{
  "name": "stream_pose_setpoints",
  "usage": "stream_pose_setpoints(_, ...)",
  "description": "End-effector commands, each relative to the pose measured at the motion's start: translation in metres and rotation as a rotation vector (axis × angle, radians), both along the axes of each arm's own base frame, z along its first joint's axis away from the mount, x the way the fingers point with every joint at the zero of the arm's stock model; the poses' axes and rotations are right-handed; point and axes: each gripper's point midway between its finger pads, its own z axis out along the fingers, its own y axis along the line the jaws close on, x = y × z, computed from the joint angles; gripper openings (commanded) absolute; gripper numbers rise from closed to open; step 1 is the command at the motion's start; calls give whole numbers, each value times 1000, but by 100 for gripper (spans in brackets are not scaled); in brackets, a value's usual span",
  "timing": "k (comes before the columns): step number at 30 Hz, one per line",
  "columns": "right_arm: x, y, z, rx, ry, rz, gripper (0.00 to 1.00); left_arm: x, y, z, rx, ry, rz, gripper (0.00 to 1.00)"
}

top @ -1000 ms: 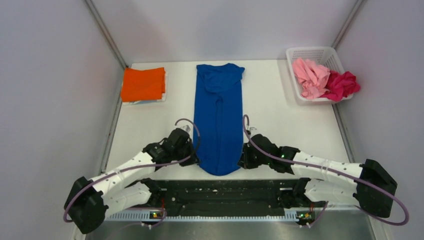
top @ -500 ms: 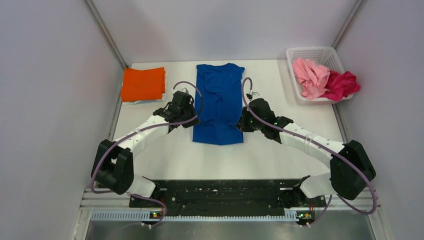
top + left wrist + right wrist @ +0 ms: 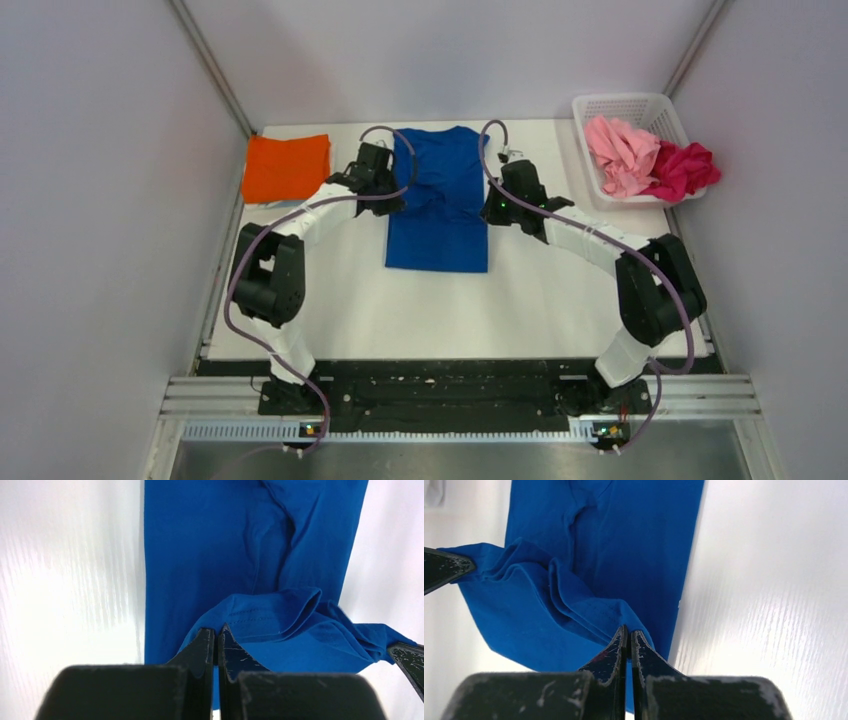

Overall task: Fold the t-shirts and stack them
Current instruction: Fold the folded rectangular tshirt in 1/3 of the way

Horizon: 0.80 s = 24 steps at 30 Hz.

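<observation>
The royal blue t-shirt [image 3: 438, 200] lies lengthwise on the table's middle, its sides folded in and its near end doubled back over itself. My left gripper [image 3: 385, 192] is shut on the hem corner at the shirt's left edge [image 3: 250, 620]. My right gripper [image 3: 492, 207] is shut on the hem corner at the right edge [image 3: 589, 615]. Both hold the hem above the shirt's upper half. A folded orange t-shirt [image 3: 287, 168] lies at the far left. Light pink [image 3: 620, 150] and magenta [image 3: 682, 170] t-shirts are bunched in the basket.
The white lattice basket [image 3: 628, 105] stands at the far right corner. Grey walls close in the table on the left, back and right. The white table [image 3: 440, 310] runs from the shirt to the near edge.
Both grippers have carried the blue shirt's near hem away from the table's near edge toward the collar, folding the shirt to about half its length.
</observation>
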Motion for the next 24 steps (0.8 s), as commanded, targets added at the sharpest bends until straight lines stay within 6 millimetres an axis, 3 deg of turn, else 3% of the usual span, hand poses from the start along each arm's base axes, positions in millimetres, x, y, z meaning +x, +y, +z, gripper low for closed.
stream_pose_setpoints(1, 35, 2, 23, 9, -94, 25, 0, 24, 8, 10, 23, -33, -5, 0)
stream_pose_setpoints(8, 53, 3, 10, 10, -78, 40, 0, 41, 15, 0, 20, -19, -2, 0)
stream_pose_setpoints(13, 66, -1, -1, 14, -83, 22, 0, 50, 8, -8, -24, 1, -30, 0)
stream_pose_setpoints(24, 91, -3, -37, 0, -56, 0, 0, 67, 18, -24, -12, 36, 6, 0)
